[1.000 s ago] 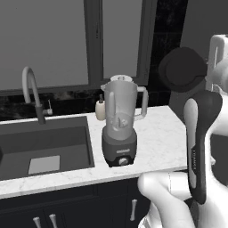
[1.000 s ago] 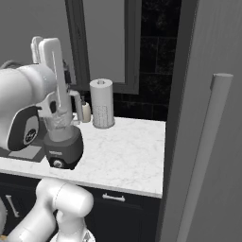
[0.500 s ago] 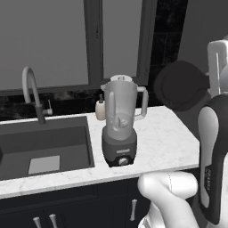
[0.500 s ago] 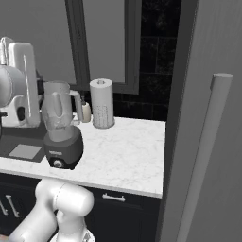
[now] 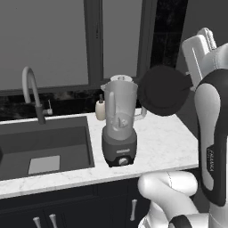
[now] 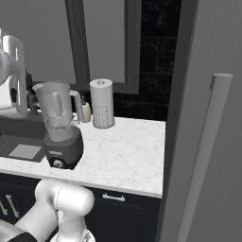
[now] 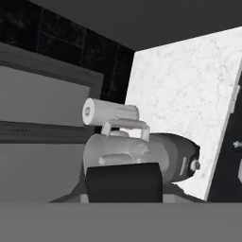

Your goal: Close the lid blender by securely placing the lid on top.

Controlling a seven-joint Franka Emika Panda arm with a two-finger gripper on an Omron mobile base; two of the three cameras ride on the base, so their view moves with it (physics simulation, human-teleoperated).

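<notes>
The lid (image 5: 164, 90) is held up in the air to the right of the blender (image 5: 119, 127), level with the jar's upper half and apart from it; the black disc stands on edge, its flat face turned toward the left base camera rather than lying level. In the hand view it appears as a dark slab (image 7: 124, 182) just above the bottom edge, in front of the blender's jar. The blender stands upright on the marble counter (image 5: 164, 142), mouth open, knob facing front, handle to the right. The tool is closed on the lid. The white arm (image 5: 213, 133) rises at the right, its hand high above the counter. A soap bottle (image 5: 100, 109) stands behind the blender, a paper towel roll (image 6: 102, 103) further right, a sink (image 5: 44, 147) and faucet (image 5: 33, 91) left.
</notes>
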